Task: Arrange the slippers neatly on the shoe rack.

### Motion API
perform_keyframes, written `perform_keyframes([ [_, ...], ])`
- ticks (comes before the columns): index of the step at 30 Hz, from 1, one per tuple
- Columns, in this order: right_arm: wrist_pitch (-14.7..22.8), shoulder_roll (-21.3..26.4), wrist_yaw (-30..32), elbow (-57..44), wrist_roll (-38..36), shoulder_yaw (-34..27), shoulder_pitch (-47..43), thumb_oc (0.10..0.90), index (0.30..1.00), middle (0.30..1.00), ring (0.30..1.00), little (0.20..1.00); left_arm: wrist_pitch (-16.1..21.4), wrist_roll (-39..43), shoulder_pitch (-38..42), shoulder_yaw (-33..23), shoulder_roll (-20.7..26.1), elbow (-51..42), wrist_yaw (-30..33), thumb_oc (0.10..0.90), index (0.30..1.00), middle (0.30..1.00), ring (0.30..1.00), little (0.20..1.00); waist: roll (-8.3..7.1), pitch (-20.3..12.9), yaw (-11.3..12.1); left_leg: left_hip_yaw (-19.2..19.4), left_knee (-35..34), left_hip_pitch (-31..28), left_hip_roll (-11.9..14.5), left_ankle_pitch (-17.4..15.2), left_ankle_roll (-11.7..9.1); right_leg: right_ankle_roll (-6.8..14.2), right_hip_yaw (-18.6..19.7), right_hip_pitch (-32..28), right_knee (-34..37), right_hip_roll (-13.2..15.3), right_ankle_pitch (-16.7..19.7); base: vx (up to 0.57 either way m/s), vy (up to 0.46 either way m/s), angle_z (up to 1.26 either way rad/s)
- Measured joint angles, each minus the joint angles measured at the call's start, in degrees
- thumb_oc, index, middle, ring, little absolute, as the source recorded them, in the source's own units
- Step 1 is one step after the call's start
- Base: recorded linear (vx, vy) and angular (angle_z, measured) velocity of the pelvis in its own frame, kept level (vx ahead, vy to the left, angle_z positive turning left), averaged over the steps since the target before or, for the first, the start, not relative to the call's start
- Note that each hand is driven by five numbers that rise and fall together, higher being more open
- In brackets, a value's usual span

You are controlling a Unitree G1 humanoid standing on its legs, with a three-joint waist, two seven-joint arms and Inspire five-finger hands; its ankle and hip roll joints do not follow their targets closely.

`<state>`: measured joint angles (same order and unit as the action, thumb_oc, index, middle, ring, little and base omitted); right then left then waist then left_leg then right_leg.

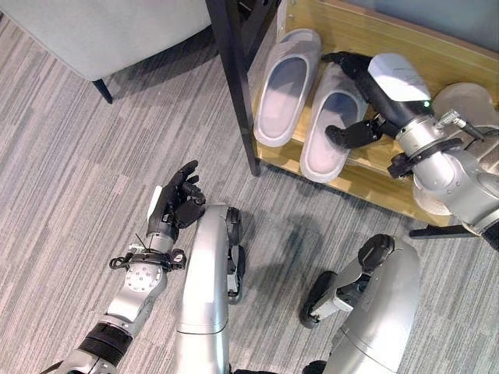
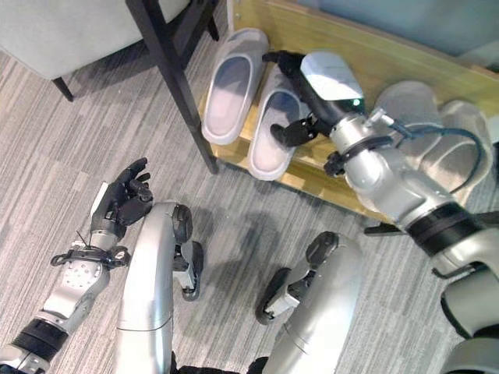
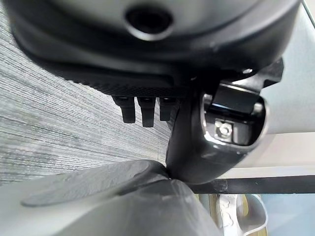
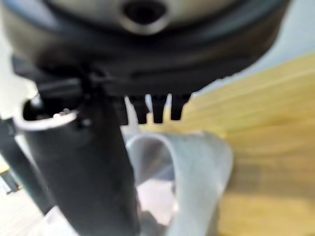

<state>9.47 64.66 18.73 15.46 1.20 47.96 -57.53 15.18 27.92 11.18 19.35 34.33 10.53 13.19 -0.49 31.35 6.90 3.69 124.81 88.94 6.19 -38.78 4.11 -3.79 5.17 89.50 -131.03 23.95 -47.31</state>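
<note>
Two pale lilac-grey rubber slippers lie side by side on the light wooden shoe rack shelf (image 1: 366,183), toes toward twelve o'clock. The left slipper (image 1: 285,86) sits a little farther back than the right slipper (image 1: 331,125), whose heel just overhangs the shelf's front edge. The rack's black metal post (image 1: 234,86) stands at nine o'clock of the pair.

The right hand (image 1: 366,82) lies over the right slipper at its three o'clock side, with the fingers (image 1: 343,61) reaching past its toe and the thumb (image 1: 347,134) lying on its footbed; they look only loosely curved against it, with no firm clamp visible. The left hand (image 1: 178,201) hovers over the grey striped carpet (image 1: 70,202) at seven o'clock of the rack, fingers relaxed, apart, holding nothing.

The step looks like the final squaring-up. To do it well, nudge the right slipper toward twelve o'clock until both heels line up, keep pressure light so it does not skew into its neighbour, then lift straight off.
</note>
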Motion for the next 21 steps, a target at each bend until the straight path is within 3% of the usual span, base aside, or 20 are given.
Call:
perform_keyframes([
  [5, 0.0, 0.0, 0.0, -3.4, 0.0, -2.9, 1.8, 0.800, 0.900, 0.900, 0.900, 0.900, -0.2, 0.0, -0.2, -0.5, 0.0, -0.1, 0.0, 0.800, 0.900, 0.900, 0.900, 0.900, 0.00, 0.0, 0.1, -0.3, 0.7, 0.0, 0.5, -0.5, -0.2, 0.0, -0.2, -0.1, -0.2, -0.7, 0.0, -0.01, 0.012, -0.06],
  [12, 0.0, -2.0, 0.5, -9.7, 0.1, -16.3, 13.3, 0.800, 0.900, 0.900, 0.900, 0.900, -0.6, 0.0, -1.4, -2.2, 0.0, 0.1, 0.1, 0.800, 0.900, 0.900, 0.900, 0.900, -0.36, 0.2, -1.5, -0.2, 1.3, -0.7, 0.8, -1.3, 0.4, 0.2, -0.1, -0.9, -0.2, -0.8, -0.1, 0.00, 0.005, -0.02],
  [15, -0.6, -8.7, 3.6, -9.8, 2.1, -23.1, 19.0, 0.800, 0.900, 0.900, 0.900, 0.900, -0.7, 0.0, -1.8, -2.7, 0.0, 0.1, 0.3, 0.800, 0.900, 0.900, 0.900, 0.900, -0.39, 0.1, -1.9, -0.4, 1.6, -0.8, 1.1, -1.5, 0.2, 0.2, -0.2, -0.9, -0.4, -1.2, -0.1, 0.00, 0.026, -0.06],
  [21, -3.1, -18.1, 5.9, -9.5, 3.2, -26.1, 25.2, 0.800, 0.900, 0.900, 0.900, 0.900, -0.8, 0.0, -1.9, -3.1, -0.2, 0.4, 1.6, 0.800, 0.900, 0.900, 0.900, 0.900, -0.37, 0.1, -2.5, -0.7, 2.5, -0.7, 1.8, -2.5, 0.1, 0.5, -0.3, -0.7, -0.9, -1.8, -0.2, 0.00, 0.011, -0.06],
])
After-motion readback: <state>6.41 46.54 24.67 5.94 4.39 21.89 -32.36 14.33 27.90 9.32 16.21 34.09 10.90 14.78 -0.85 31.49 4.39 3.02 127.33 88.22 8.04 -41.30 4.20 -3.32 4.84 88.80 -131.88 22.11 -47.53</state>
